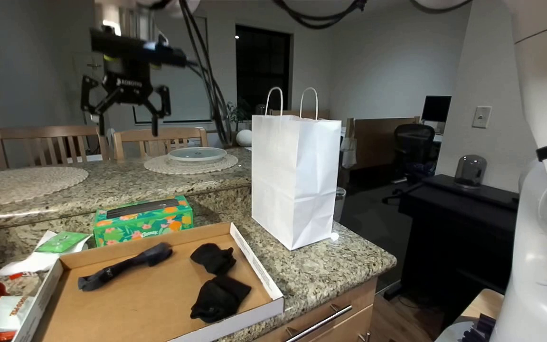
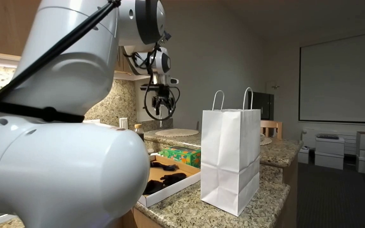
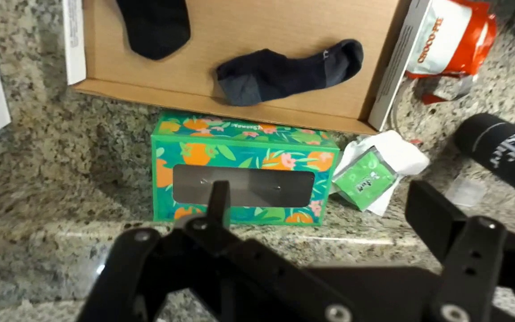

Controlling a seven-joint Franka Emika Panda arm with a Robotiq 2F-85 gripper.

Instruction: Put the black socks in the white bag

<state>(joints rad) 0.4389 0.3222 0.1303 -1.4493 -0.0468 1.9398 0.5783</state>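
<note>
Black socks [image 1: 220,298] lie in the shallow cardboard tray [image 1: 131,308] on the granite counter [image 1: 314,273]; the white bag [image 1: 295,180] stands upright beside the tray, slightly apart, and the gripper [image 1: 128,127] hangs well above the counter, its jaws spread wide

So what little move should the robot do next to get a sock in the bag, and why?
I'd probably move the gripper sideways until it is above the black sock at the wrist view's top left. That sock lies in the cardboard tray, not in the white bag, and the gripper hangs open, holding nothing, off to one side of the sock.
</note>
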